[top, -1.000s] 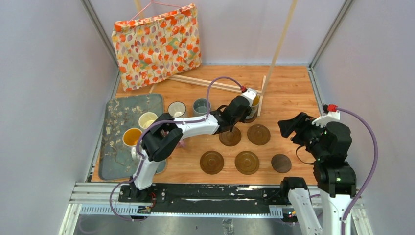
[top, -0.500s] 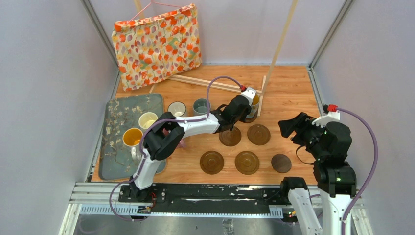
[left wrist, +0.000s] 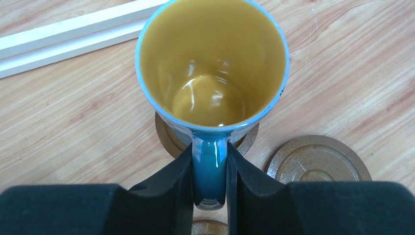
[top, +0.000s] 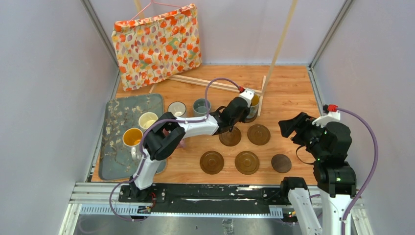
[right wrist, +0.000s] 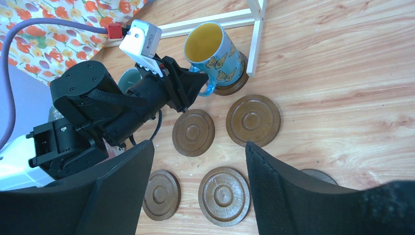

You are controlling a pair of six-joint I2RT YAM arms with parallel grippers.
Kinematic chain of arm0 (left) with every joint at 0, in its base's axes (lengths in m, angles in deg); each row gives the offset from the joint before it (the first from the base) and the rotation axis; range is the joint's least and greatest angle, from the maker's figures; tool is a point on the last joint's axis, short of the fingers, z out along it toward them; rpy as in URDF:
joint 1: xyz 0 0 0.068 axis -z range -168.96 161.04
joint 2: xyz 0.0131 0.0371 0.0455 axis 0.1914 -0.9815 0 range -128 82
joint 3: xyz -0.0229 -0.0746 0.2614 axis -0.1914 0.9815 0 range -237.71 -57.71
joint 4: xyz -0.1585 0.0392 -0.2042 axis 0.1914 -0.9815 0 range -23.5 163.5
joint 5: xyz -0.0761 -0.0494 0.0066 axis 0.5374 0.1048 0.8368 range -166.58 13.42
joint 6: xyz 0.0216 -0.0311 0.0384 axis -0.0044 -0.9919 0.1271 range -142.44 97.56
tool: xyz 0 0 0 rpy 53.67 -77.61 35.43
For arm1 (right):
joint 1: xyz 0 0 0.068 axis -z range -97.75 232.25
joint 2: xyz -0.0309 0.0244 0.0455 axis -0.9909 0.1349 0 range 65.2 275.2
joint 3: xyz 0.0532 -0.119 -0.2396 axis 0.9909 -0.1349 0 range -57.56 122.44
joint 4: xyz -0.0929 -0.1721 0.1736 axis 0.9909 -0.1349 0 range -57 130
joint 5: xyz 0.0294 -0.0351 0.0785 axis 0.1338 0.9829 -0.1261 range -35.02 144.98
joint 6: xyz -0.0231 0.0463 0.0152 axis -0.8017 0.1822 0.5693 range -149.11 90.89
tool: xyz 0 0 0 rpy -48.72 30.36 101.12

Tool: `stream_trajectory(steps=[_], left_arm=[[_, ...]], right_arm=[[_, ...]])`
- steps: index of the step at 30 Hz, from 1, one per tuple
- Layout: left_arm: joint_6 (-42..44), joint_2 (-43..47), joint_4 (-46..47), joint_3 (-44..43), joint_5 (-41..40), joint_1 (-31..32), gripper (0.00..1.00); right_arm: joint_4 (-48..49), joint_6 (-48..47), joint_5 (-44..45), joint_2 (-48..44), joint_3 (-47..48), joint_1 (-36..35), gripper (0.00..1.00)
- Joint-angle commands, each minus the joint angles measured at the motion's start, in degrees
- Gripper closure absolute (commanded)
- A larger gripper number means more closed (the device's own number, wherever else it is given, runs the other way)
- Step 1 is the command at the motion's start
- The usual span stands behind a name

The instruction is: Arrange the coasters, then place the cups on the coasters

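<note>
**Top view.** The left claw (top: 244, 111) is reached out far and right of centre, closed on the handle of the blue mug (top: 253, 107).
- The mug is upright, mouth up, long axis vertical.
- Its handle points left and near, straight into the claw. The body sits just far-right of the fingertips.
- Only the edge of the coaster (top: 250, 119) under it shows.
- The bare coasters (top: 247, 162) lie in two rows: two just near of the mug, three nearer still.
- The other mugs (top: 148, 120) are well apart to the left, on and beside the mat (top: 115, 156).
- The right claw (top: 285, 128) is on the right side, beside the right-hand coasters, with nothing in it.

**Left wrist.** This view looks down into the mug's yellow inside (left wrist: 213, 63).
- The blue handle (left wrist: 209, 166) runs toward the camera, pinched on both sides by the black fingers (left wrist: 171, 183). The jaws are nearly closed, only the handle's width apart.
- The coaster (left wrist: 250, 138) peeks out on either side below the mug body. I cannot tell whether the base touches it.
- A second coaster (left wrist: 318, 159) lies near and to the right, apart from the mug.

**Right wrist.** The right claw (right wrist: 198, 149) has its jaws wide apart and holds nothing.
- Far from it, the mug (right wrist: 215, 54) stands about upright over its coaster (right wrist: 236, 84), showing a butterfly pattern.
- Its handle is turned left and near, into the left claw (right wrist: 191, 93).
- A white strip (right wrist: 254, 44) runs just right of the mug.
</note>
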Motion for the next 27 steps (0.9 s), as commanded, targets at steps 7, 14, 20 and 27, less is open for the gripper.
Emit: stream_trajectory(steps=[7, 14, 20, 27], left_arm=[[0.76, 6.34, 5.25, 1.6, 0.3, -0.32, 0.4], [-0.6, 14.86, 5.15, 7.76, -0.34, -0.32, 0.16], [-3.8, 25.99, 4.98, 19.63, -3.05, -0.32, 0.04], [-9.48, 35.61, -0.25, 30.45, -9.2, -0.32, 0.01]], right_arm=[[-0.55, -1.32, 0.53, -0.18, 0.34, -0.93, 0.19], [-0.61, -0.79, 1.5, 0.03, -0.07, -0.86, 0.0], [-0.66, -2.44, 3.36, 0.67, -0.8, -0.91, 0.0], [-0.38, -4.35, 6.63, 0.95, -1.47, -0.87, 0.0]])
